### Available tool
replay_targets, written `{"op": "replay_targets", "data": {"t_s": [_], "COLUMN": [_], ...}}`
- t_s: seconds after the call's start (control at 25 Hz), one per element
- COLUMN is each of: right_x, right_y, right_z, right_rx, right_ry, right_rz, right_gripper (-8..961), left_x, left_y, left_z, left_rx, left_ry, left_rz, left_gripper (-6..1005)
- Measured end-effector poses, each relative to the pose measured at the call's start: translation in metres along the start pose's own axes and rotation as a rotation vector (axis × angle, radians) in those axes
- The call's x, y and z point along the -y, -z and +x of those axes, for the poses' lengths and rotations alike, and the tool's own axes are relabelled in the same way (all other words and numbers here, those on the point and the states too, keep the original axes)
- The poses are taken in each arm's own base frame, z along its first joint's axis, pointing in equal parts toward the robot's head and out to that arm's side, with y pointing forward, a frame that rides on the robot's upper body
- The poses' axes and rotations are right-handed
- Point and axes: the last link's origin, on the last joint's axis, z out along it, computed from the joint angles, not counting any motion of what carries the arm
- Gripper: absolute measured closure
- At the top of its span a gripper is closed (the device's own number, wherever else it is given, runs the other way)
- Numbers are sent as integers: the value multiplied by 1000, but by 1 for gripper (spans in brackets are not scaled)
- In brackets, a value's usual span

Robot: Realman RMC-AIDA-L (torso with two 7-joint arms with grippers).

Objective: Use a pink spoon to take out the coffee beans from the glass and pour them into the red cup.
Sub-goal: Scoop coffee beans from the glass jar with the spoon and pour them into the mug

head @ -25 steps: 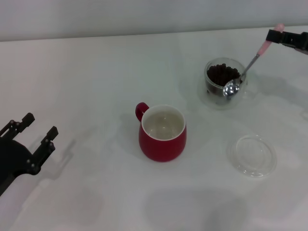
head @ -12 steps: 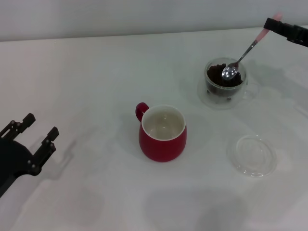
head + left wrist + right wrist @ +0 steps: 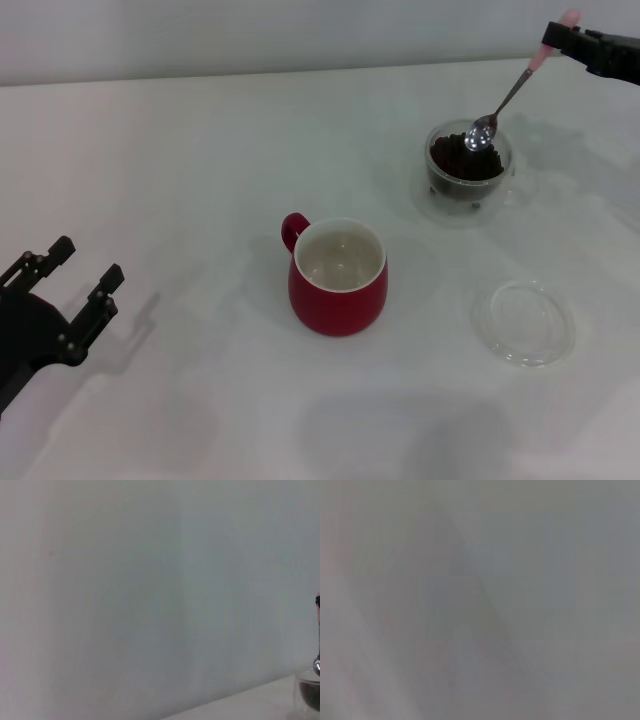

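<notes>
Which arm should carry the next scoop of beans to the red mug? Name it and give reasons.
The right. Its tool already holds the pink spoon, bowl at the coffee beans in the glass. The left tool hangs empty, beyond the red mug from the glass.

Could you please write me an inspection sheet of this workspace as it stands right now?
Surface: white table, no spills seen.
Job's things: pink spoon tilted, bowl over the coffee beans in the glass; red cup upright at centre, no beans seen inside.
Clutter: clear round dish beside the red cup.
Grippers: right pincer shut on the spoon's handle at the far right; left pincer open, parked near the left edge.
Cables: nothing seen.
Surroundings: plain pale wall.
</notes>
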Motion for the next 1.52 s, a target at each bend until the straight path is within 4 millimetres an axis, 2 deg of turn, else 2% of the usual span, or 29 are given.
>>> {"op": "replay_targets", "data": {"t_s": [0.44, 0.8, 1.16, 1.52], "right_x": [-10, -5, -4, 3], "right_y": [-23, -27, -30, -27], "right_z": [-8, -16, -12, -14], "right_rx": [-85, -100, -133, -124], "right_ry": [151, 179, 121, -10], "right_rz": [6, 32, 48, 90], "right_gripper": [807, 807, 807, 807], "left_x": [-1, -1, 0, 1], "left_y": [0, 1, -1, -2], "left_z": [1, 1, 1, 2], "left_rx": [-9, -7, -9, -9], "left_ry": [1, 4, 0, -2], "left_rz": [-3, 4, 3, 2], "left_gripper": [406, 405, 405, 406]}}
